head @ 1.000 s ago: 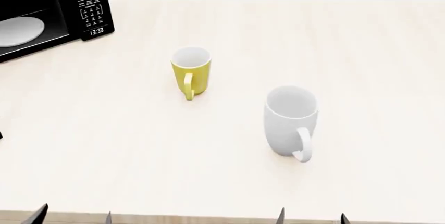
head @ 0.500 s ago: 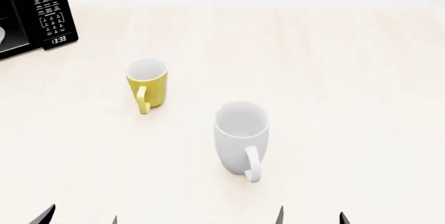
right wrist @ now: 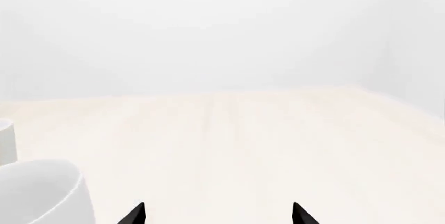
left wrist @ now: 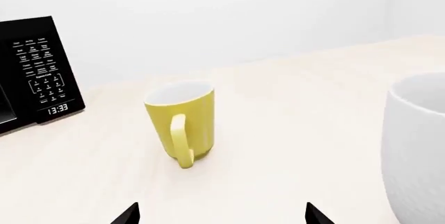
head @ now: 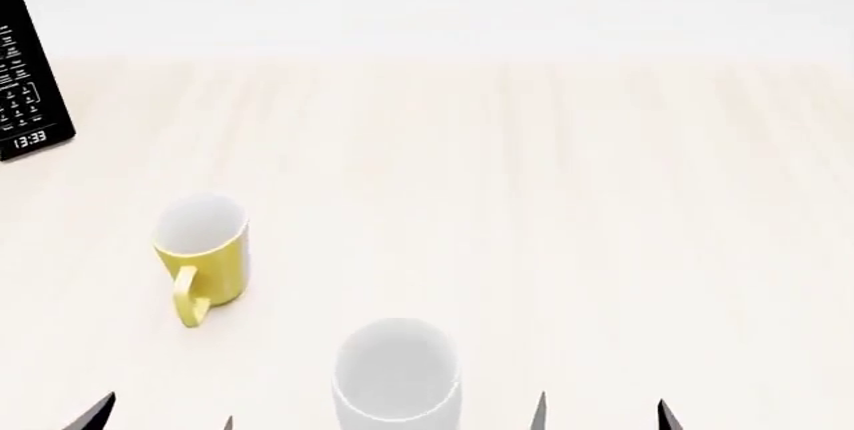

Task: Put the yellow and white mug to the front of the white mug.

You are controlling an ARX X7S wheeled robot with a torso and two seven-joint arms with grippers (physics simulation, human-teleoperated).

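At the far left of the head view stood the black microwave, its clock reading 13:33. My left tool showed only two dark fingertips set well apart, wide and holding nothing. Just beyond it the yellow and white mug stood upright on the pale counter, its yellow handle turned toward me. To its right and nearer me stood the white mug, apart from it and upright. My right tool also hung wide and empty, tips near the counter's near edge.
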